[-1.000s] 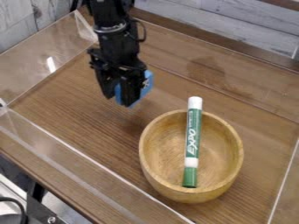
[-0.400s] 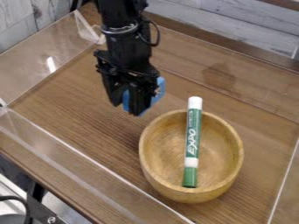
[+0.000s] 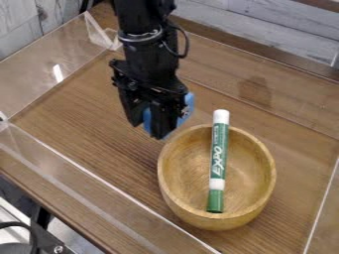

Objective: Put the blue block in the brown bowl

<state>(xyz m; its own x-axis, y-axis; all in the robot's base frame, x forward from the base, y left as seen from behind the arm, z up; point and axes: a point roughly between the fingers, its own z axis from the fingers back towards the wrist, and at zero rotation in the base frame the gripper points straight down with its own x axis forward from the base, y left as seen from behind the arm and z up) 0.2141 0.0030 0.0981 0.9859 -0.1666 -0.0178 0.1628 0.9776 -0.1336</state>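
Quantities in view are as follows. Bowl (image 3: 267, 194): one unit, brown. Marker (image 3: 219, 164): one unit, green and white. Block (image 3: 187, 103): one unit, blue, partly hidden. Robot arm (image 3: 137, 40): one unit. Tabletop (image 3: 79, 139): one unit. Loose items comprise three kinds, one unit of each kind, giving a total of three loose items.

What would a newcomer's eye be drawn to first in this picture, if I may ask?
Probably the black gripper, reaching down near the middle with a blue block at its fingers. Next comes the wide brown bowl at lower right, and the green-and-white marker lying lengthwise in it.
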